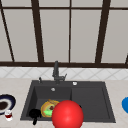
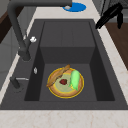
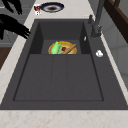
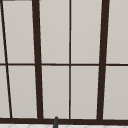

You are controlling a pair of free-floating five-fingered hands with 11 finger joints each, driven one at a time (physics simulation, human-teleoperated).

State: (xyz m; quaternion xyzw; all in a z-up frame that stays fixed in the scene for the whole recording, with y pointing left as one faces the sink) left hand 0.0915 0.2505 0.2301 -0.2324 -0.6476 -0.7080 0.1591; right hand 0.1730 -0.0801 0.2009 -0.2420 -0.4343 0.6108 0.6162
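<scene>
**Plate of food in the sink's left basin, both hands off it**

Front view: you have the plate point(image 1: 46, 108) lying flat on the floor of the deep basin of the sink point(image 1: 90, 100). A red ball point(image 1: 67, 114) covers its right edge. Your left hand point(image 1: 34, 114) hangs at the basin's front rim, just beside the plate, with nothing in it.
Left side view: your right hand point(image 2: 108, 16) floats off the worktop's front edge at the far end, near the blue dish point(image 2: 75, 7). Its fingers are straight and empty. The plate carries its food untouched.
Right side view: a hand I read as your right has its fingers spread loose over the worktop edge, short of the basin.
Upper view: window point(image 4: 55, 37) and faucet point(image 4: 55, 122) tip.
Judgement: nothing is gripped or lifted, so all the handling is left to do.
</scene>
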